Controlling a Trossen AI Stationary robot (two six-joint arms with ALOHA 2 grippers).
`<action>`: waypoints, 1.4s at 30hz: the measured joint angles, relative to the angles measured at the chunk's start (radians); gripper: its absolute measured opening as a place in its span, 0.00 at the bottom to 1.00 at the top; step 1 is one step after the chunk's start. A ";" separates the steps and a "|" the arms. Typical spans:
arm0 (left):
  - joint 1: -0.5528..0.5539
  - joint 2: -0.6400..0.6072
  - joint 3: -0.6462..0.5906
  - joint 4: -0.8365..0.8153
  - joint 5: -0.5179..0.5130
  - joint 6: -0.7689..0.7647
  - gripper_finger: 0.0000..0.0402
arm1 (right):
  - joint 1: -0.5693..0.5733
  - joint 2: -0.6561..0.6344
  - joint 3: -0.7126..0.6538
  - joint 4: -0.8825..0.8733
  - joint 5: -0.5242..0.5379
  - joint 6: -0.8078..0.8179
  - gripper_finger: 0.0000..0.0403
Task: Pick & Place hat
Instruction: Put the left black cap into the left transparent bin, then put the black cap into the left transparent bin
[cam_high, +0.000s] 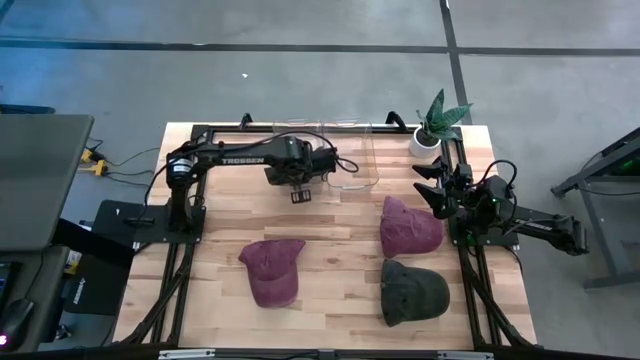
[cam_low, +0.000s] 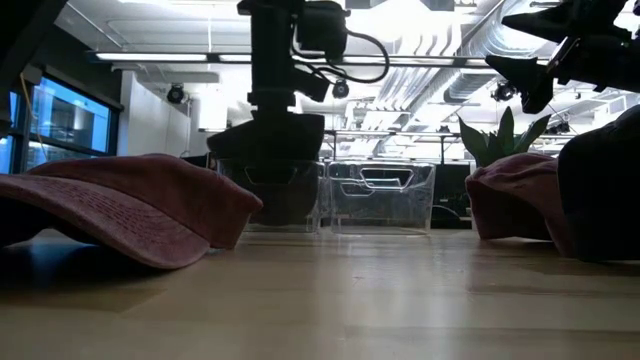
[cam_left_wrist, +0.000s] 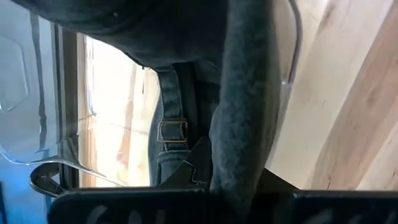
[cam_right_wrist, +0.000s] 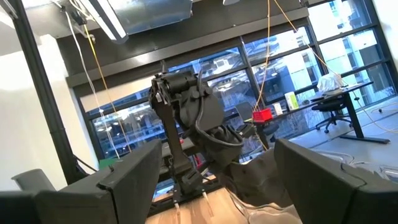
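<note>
On the left, the left arm (cam_high: 240, 157) reaches across the back of the wooden table (cam_high: 330, 300), and its left gripper (cam_high: 300, 190) hangs over the near edge of the clear bins (cam_high: 350, 160). This claw is clenched on a dark hat (cam_low: 268, 140), which hangs from it above the left bin; the low view shows the hat up in the air in front of that bin. In the left wrist view the hat's dark cloth (cam_left_wrist: 242, 93) fills most of the picture, with its strap and a small metal buckle (cam_left_wrist: 172, 130) showing. Near the front of the table lies a purple hat (cam_high: 272, 268), flat on the wood. Further right lie 2 more hats: another purple hat (cam_high: 410, 226) and, just in front of it, a dark green hat (cam_high: 412, 290). A small plant in a white pot (cam_high: 432, 128) stands at the back right corner. At the right edge of the table waits the right gripper (cam_high: 440, 190), held up above the wood, with its fingers spread wide and nothing in them.
</note>
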 joint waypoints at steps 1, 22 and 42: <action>0.000 0.000 0.000 0.000 -0.002 0.000 0.03 | 0.000 0.000 0.000 0.000 0.000 0.000 0.76; 0.000 0.000 0.000 0.039 0.018 -0.023 0.47 | 0.000 0.000 0.000 0.000 0.000 0.000 0.76; 0.001 -0.017 0.133 -0.054 -0.041 -0.073 0.80 | 0.000 0.000 0.000 0.000 0.000 0.000 0.76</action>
